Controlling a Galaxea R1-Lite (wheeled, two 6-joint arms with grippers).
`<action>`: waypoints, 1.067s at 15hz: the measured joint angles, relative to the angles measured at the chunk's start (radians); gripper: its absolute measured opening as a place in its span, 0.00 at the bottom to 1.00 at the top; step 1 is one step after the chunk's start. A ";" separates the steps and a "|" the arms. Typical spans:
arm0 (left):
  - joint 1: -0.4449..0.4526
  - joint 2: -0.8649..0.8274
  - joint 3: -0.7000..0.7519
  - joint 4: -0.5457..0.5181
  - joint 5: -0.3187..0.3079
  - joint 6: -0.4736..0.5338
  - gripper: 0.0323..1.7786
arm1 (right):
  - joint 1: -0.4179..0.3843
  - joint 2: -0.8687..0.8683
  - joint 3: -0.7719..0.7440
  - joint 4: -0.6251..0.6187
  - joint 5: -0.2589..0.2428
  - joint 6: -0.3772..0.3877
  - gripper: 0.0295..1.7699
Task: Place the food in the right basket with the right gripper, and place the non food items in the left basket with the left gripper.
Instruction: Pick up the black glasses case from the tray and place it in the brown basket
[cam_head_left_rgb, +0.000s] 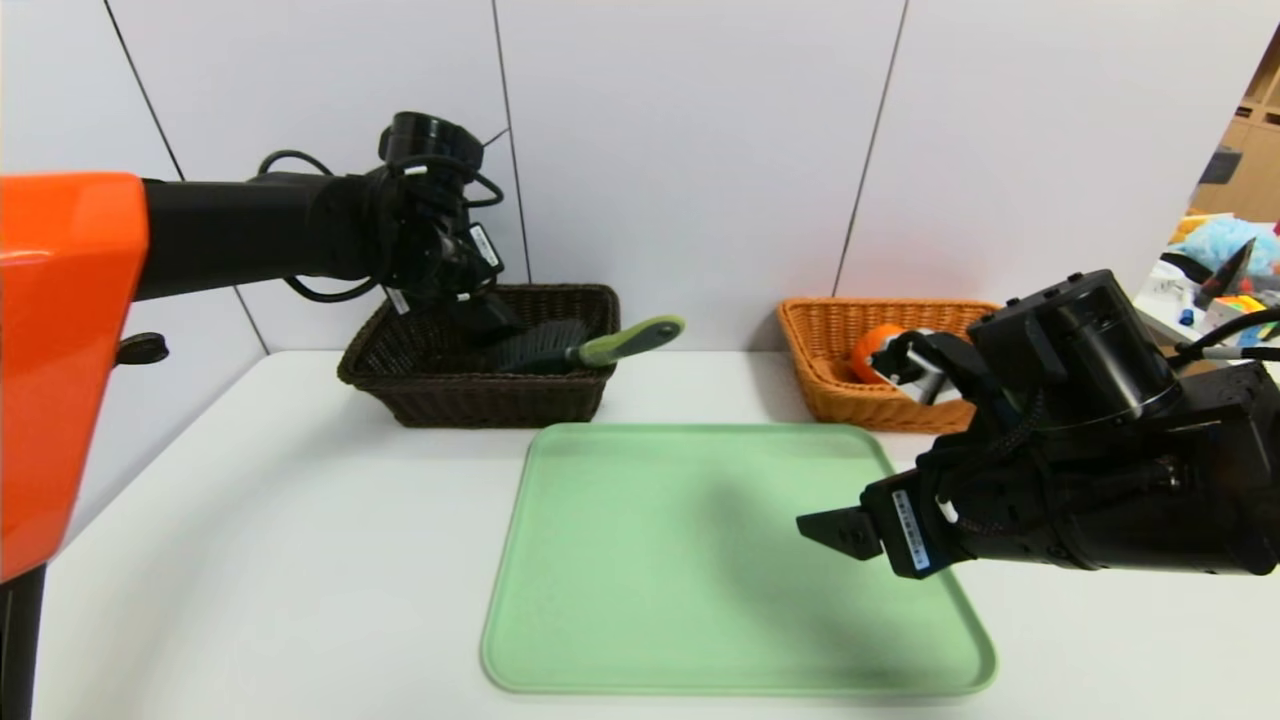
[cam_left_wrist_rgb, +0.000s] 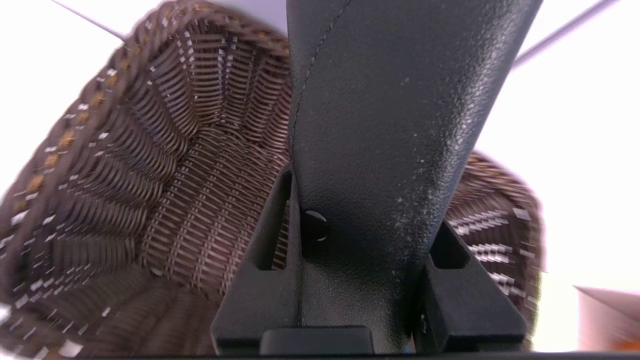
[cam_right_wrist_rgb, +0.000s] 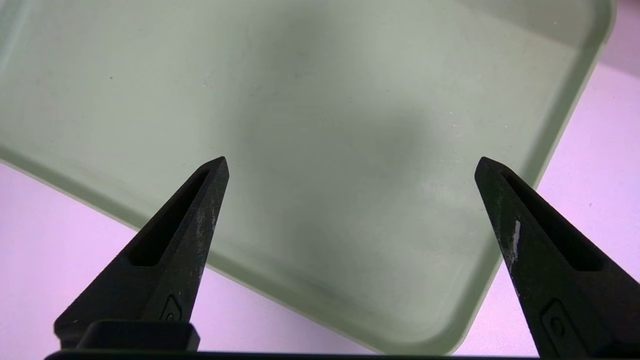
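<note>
The task looks nearly done: 1 orange (cam_head_left_rgb: 872, 352) lies in the light wicker basket (cam_head_left_rgb: 830, 395), and 1 brush (cam_head_left_rgb: 560, 350) rests in the dark wicker basket (cam_head_left_rgb: 470, 400). The left gripper (cam_left_wrist_rgb: 350, 240) hangs over that basket, clamped on 1 black case (cam_left_wrist_rgb: 390, 100), unreleased. The right gripper (cam_right_wrist_rgb: 350, 165) hovers wide, empty, above 1 bare green tray (cam_head_left_rgb: 700, 560).

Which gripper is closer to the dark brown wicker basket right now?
The left. The left gripper is over the dark brown wicker basket, shut on a black soft case. The right gripper hovers open above the pale green plastic tray, well away.
</note>
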 joint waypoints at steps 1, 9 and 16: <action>0.007 0.019 -0.009 -0.001 0.009 0.002 0.31 | 0.000 0.000 0.001 0.000 0.000 0.000 0.96; 0.053 0.118 -0.032 -0.001 0.010 -0.004 0.31 | 0.000 0.014 -0.002 -0.004 0.000 0.000 0.96; 0.053 0.127 -0.033 -0.001 0.003 -0.002 0.29 | -0.001 0.017 -0.004 -0.004 -0.002 0.000 0.96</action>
